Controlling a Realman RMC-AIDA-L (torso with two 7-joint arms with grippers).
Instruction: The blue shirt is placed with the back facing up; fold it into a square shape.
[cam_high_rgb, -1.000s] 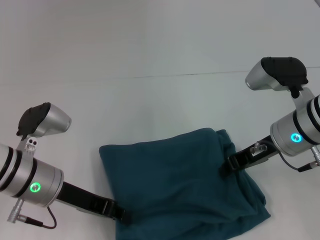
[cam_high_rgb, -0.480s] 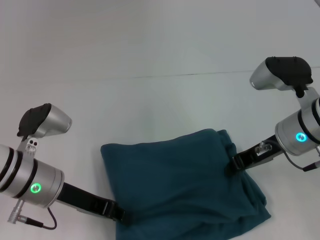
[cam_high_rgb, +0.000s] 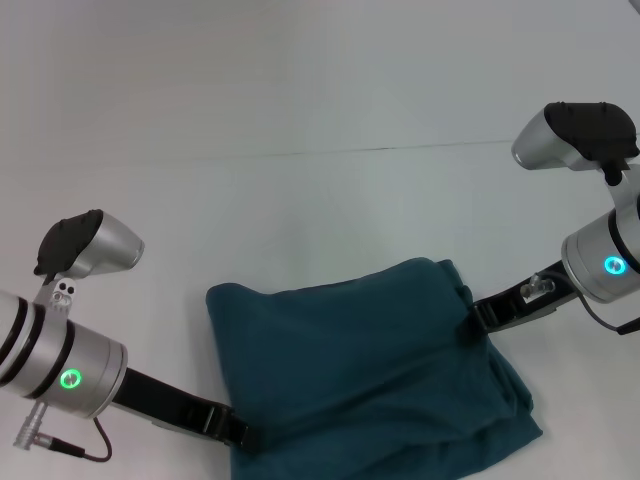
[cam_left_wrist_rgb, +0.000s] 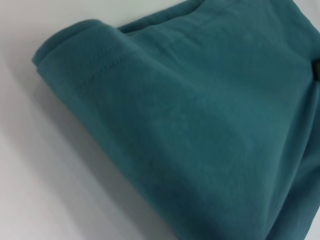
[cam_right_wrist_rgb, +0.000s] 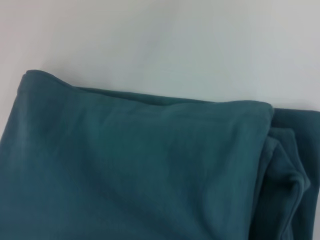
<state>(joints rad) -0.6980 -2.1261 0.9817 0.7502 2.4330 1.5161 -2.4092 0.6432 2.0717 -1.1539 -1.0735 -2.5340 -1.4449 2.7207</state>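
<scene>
On the white table, the folded blue shirt is met by the left gripper and right gripper at opposite edges; both are nearly closed, gripping the cloth.

A robot test bench, likely a lab. A white tabletop shows in every view (one thin seam runs nine to three o'clock).
</scene>
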